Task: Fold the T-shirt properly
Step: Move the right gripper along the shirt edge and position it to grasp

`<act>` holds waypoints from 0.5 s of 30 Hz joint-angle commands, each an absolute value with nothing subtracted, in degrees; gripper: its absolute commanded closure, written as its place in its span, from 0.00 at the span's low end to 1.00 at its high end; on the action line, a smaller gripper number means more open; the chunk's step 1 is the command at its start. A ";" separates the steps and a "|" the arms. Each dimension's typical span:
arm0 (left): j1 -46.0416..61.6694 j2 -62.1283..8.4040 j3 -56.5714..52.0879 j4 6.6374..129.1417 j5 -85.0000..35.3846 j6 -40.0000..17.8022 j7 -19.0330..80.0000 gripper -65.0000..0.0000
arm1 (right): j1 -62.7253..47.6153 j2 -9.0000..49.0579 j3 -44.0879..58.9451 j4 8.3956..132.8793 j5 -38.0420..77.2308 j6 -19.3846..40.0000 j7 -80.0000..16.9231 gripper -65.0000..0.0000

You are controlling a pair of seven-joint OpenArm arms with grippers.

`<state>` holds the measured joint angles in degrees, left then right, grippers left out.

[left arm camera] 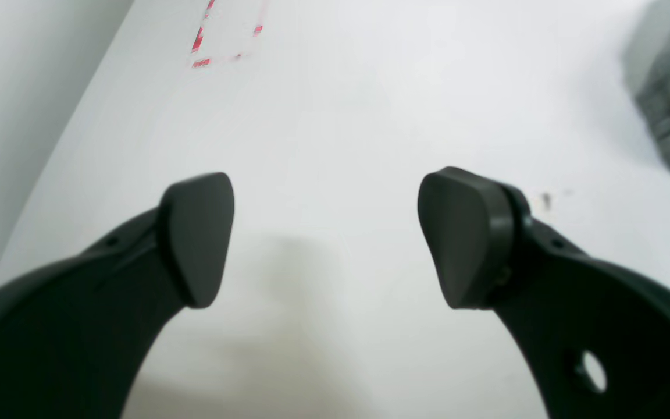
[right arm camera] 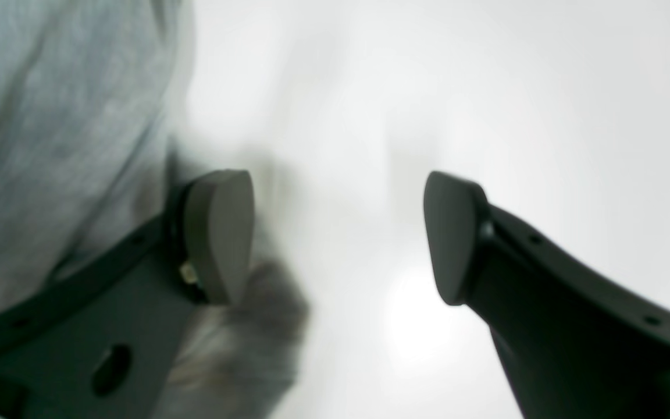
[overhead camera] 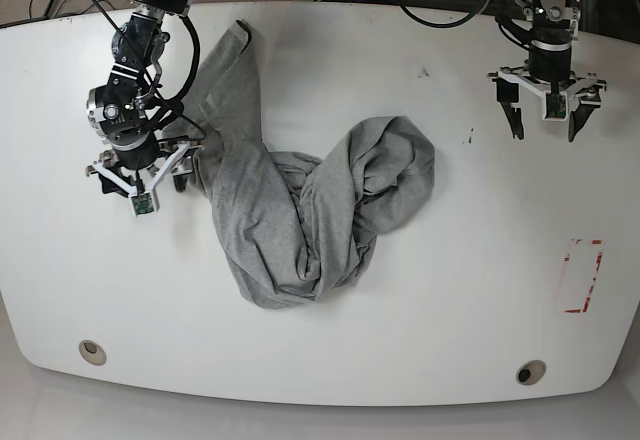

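The T-shirt (overhead camera: pixel 300 210) lay crumpled in a twisted heap near the middle of the white table (overhead camera: pixel 480 310), one long part trailing toward the far edge. The right gripper (overhead camera: pixel 140 182) pointed down near the table's left edge, just beside the shirt's left side, its jaws spread and gripping nothing; cloth lay against the outside of one finger (right arm camera: pixel 218 233). The left gripper (overhead camera: pixel 546 122) hung pointing down near the far right corner, jaws spread wide over bare table, well apart from the shirt.
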<state>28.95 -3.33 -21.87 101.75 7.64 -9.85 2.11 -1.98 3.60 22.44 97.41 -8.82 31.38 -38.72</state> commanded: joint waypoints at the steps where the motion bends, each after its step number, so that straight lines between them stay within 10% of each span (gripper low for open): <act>1: 27.90 -3.86 -21.84 102.75 7.29 -9.43 0.40 0.23 | -0.70 4.65 22.23 95.40 -8.37 31.16 -34.58 0.36; 15: 27.10 -4.01 -22.01 102.98 7.61 -9.43 -0.28 0.22 | 0.21 7.31 23.03 89.06 -1.82 31.94 -30.88 0.43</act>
